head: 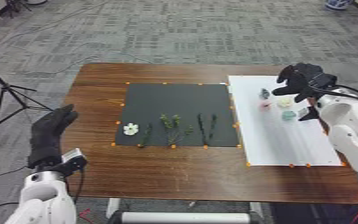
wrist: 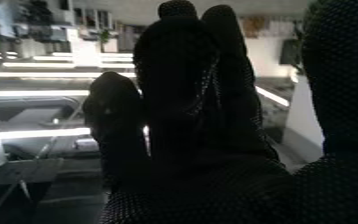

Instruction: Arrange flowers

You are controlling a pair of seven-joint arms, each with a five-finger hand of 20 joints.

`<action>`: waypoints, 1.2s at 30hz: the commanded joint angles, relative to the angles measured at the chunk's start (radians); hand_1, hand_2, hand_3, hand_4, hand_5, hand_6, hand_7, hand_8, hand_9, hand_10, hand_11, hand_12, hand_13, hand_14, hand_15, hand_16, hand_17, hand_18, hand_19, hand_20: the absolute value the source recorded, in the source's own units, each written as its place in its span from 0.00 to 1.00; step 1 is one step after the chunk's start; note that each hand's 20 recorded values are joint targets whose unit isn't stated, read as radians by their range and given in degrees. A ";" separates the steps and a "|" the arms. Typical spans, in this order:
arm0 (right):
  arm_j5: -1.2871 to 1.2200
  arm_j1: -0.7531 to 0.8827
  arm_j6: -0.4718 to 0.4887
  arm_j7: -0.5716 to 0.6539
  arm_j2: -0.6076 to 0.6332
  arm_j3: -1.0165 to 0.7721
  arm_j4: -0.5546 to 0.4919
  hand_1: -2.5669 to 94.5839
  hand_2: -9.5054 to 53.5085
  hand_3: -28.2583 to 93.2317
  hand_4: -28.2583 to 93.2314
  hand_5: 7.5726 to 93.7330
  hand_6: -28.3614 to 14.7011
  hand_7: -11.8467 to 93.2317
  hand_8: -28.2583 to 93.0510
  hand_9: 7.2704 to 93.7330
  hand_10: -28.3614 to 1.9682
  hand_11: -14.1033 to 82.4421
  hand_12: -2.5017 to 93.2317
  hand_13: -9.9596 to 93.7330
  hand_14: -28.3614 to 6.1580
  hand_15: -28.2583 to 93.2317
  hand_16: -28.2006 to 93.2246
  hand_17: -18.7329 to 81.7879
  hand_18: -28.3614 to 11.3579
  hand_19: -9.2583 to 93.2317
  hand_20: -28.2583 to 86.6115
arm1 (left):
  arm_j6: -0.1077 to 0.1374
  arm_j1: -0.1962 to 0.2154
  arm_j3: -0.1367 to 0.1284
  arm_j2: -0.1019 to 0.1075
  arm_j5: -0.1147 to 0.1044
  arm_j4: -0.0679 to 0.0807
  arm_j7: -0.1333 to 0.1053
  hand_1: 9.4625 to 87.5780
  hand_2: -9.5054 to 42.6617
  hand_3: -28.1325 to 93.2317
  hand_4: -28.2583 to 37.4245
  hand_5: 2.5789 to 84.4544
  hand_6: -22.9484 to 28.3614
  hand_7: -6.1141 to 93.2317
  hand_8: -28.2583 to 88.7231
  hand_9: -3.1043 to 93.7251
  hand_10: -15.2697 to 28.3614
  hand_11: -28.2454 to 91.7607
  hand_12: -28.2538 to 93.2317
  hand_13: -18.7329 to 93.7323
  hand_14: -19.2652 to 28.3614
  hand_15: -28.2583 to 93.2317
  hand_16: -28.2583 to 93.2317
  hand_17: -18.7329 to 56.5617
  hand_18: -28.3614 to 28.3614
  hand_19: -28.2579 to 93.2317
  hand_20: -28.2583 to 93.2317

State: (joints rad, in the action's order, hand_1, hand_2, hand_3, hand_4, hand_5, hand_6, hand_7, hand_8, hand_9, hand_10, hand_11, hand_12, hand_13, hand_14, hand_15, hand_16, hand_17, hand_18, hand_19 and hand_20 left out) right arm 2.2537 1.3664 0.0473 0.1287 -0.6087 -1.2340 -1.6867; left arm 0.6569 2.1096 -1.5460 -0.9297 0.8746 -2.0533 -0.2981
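The task looks only partly done: a white flower point(head: 131, 129) lies at the near left of the dark sheet point(head: 162, 95), with a thin stem point(head: 143, 136) just to its right, leafy sprigs point(head: 171, 127) around the middle and two bare twigs point(head: 207, 127) farther right. On the white sheet point(head: 293, 145) to the right lie a pink bloom point(head: 264, 105), a pale yellow bloom point(head: 285, 102), a teal bloom point(head: 288, 115) and a small grey piece point(head: 264, 93). The right hand point(head: 306, 82) is over that sheet, close to the blooms, fingers extended and thumb set apart, holding nothing. The left hand point(head: 51, 132) is at the table's left side, its fingers fairly straight and close together, also empty. The blooms are probably very light, soft and easily crushed, so a gentle pinch low at the base should serve better than closing on the petals. They may slide on the smooth sheet if nudged. The sprigs and twigs are likely stiffer but slender; I would take them mid-stem, away from the leaves, and lower them flat so that neighbours are not dragged.
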 commanded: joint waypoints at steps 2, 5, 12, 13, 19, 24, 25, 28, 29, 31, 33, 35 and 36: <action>0.018 0.135 0.127 -0.029 -0.039 -0.108 0.012 0.38 0.00 0.78 0.07 0.61 0.71 0.33 0.16 0.72 0.55 0.28 0.22 0.94 0.74 0.68 0.52 0.72 0.29 1.00 0.71 | -0.043 0.142 -0.022 -0.015 0.035 -0.026 0.026 0.21 0.34 0.81 0.00 0.59 0.54 0.24 0.16 0.57 0.68 0.42 0.31 0.51 0.73 0.38 0.22 0.31 0.72 0.35 0.36; 0.017 0.179 0.154 -0.044 -0.042 -0.136 0.022 0.38 0.00 0.78 0.07 0.61 0.71 0.33 0.16 0.72 0.55 0.28 0.22 0.94 0.74 0.68 0.52 0.72 0.28 1.00 0.72 | -0.049 0.162 -0.026 -0.019 0.039 -0.032 0.025 0.22 0.34 0.81 0.00 0.59 0.53 0.24 0.16 0.57 0.68 0.42 0.31 0.51 0.74 0.38 0.22 0.31 0.72 0.35 0.36; 0.023 0.230 0.156 -0.040 -0.061 -0.159 0.059 0.38 0.00 0.79 0.07 0.61 0.71 0.33 0.16 0.72 0.56 0.28 0.22 0.94 0.73 0.68 0.52 0.72 0.28 1.00 0.72 | -0.048 0.195 -0.035 -0.028 0.026 -0.042 0.012 0.22 0.34 0.81 0.00 0.59 0.53 0.24 0.16 0.57 0.68 0.43 0.32 0.51 0.74 0.38 0.22 0.30 0.72 0.35 0.36; 0.027 0.230 0.149 -0.040 -0.062 -0.155 0.067 0.38 0.00 0.79 0.07 0.61 0.71 0.33 0.16 0.72 0.56 0.28 0.22 0.94 0.73 0.69 0.52 0.72 0.28 1.00 0.72 | -0.049 0.196 -0.034 -0.030 0.027 -0.043 0.013 0.22 0.34 0.81 0.00 0.59 0.53 0.24 0.16 0.57 0.68 0.43 0.32 0.51 0.74 0.38 0.22 0.30 0.72 0.35 0.36; 0.033 0.225 0.054 -0.015 -0.077 -0.115 0.105 0.42 0.00 0.79 0.07 0.61 0.70 0.33 0.16 0.72 0.58 0.28 0.22 0.94 0.74 0.71 0.51 0.72 0.29 1.00 0.73 | -0.055 0.196 -0.026 -0.035 0.029 -0.044 0.013 0.22 0.33 0.81 0.00 0.60 0.53 0.24 0.16 0.57 0.68 0.43 0.32 0.51 0.74 0.38 0.22 0.30 0.72 0.35 0.36; 0.014 0.200 -0.117 -0.011 -0.077 -0.040 0.156 0.62 0.00 0.73 0.05 0.67 0.68 0.36 0.30 0.82 0.66 0.23 0.32 0.96 0.80 0.72 0.51 0.76 0.33 1.00 0.76 | -0.054 0.201 -0.027 -0.038 0.025 -0.047 0.016 0.22 0.33 0.81 0.00 0.60 0.53 0.24 0.16 0.57 0.68 0.43 0.32 0.51 0.74 0.38 0.22 0.30 0.72 0.35 0.36; 0.005 0.192 -0.155 -0.017 -0.072 -0.023 0.161 0.66 0.00 0.72 0.06 0.69 0.68 0.36 0.31 0.86 0.67 0.21 0.36 0.97 0.81 0.72 0.51 0.77 0.34 1.00 0.77 | -0.056 0.205 -0.031 -0.039 0.025 -0.050 0.017 0.22 0.33 0.81 0.00 0.60 0.54 0.24 0.16 0.57 0.68 0.43 0.32 0.51 0.74 0.38 0.22 0.30 0.72 0.35 0.36; -0.023 0.159 -0.200 -0.030 -0.045 0.003 0.136 0.72 0.00 0.70 0.07 0.76 0.67 0.35 0.31 0.92 0.66 0.20 0.38 0.99 0.82 0.72 0.51 0.78 0.35 1.00 0.78 | -0.055 0.212 -0.039 -0.034 0.024 -0.054 0.014 0.22 0.33 0.81 0.00 0.59 0.54 0.24 0.16 0.57 0.68 0.43 0.32 0.51 0.74 0.38 0.22 0.30 0.72 0.35 0.36; -0.036 0.138 -0.204 -0.028 -0.033 0.016 0.118 0.73 0.00 0.69 0.08 0.77 0.67 0.34 0.31 0.93 0.67 0.20 0.38 0.99 0.82 0.72 0.52 0.79 0.35 1.00 0.78 | -0.053 0.211 -0.042 -0.030 0.027 -0.054 0.016 0.22 0.33 0.81 0.00 0.59 0.53 0.24 0.16 0.57 0.68 0.43 0.32 0.51 0.74 0.38 0.22 0.30 0.72 0.35 0.36; -0.058 0.082 -0.205 -0.016 -0.007 0.052 0.070 0.73 0.00 0.69 0.09 0.78 0.67 0.34 0.30 0.93 0.67 0.20 0.38 1.00 0.83 0.72 0.52 0.79 0.35 1.00 0.78 | -0.051 0.211 -0.058 -0.016 0.024 -0.052 0.011 0.22 0.33 0.81 0.00 0.59 0.53 0.24 0.16 0.57 0.68 0.43 0.32 0.51 0.74 0.38 0.22 0.30 0.72 0.35 0.36; -0.066 -0.015 -0.197 -0.016 0.010 0.122 0.029 0.72 0.00 0.69 0.09 0.79 0.67 0.34 0.30 0.94 0.67 0.20 0.38 1.00 0.83 0.72 0.52 0.80 0.35 1.00 0.79 | -0.039 0.206 -0.075 -0.005 0.022 -0.051 0.009 0.22 0.33 0.81 0.00 0.59 0.53 0.24 0.16 0.57 0.68 0.43 0.32 0.51 0.74 0.38 0.22 0.30 0.72 0.35 0.36; -0.096 -0.138 -0.192 -0.021 0.014 0.220 0.003 0.72 0.00 0.69 0.10 0.80 0.69 0.34 0.30 0.95 0.67 0.20 0.37 1.00 0.84 0.73 0.52 0.80 0.35 1.00 0.79 | -0.022 0.183 -0.086 0.005 0.031 -0.045 0.015 0.22 0.32 0.81 0.00 0.60 0.53 0.24 0.16 0.57 0.68 0.43 0.32 0.51 0.74 0.38 0.22 0.30 0.72 0.35 0.36; -0.109 -0.192 -0.175 -0.030 0.002 0.255 -0.008 0.72 0.00 0.69 0.10 0.80 0.69 0.34 0.30 0.95 0.67 0.20 0.37 1.00 0.84 0.73 0.52 0.80 0.35 1.00 0.80 | -0.018 0.179 -0.093 0.008 0.031 -0.044 0.012 0.22 0.32 0.81 0.00 0.60 0.53 0.24 0.16 0.57 0.68 0.43 0.32 0.51 0.74 0.38 0.22 0.30 0.72 0.35 0.36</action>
State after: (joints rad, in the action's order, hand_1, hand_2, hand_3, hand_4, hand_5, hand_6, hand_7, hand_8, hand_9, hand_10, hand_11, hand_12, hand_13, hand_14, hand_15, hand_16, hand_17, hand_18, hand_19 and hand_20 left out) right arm 2.1804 1.4957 -0.1639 0.1159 -0.6272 -1.1604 -1.5684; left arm 0.6133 2.3110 -1.5928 -0.9525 0.9019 -2.0965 -0.2851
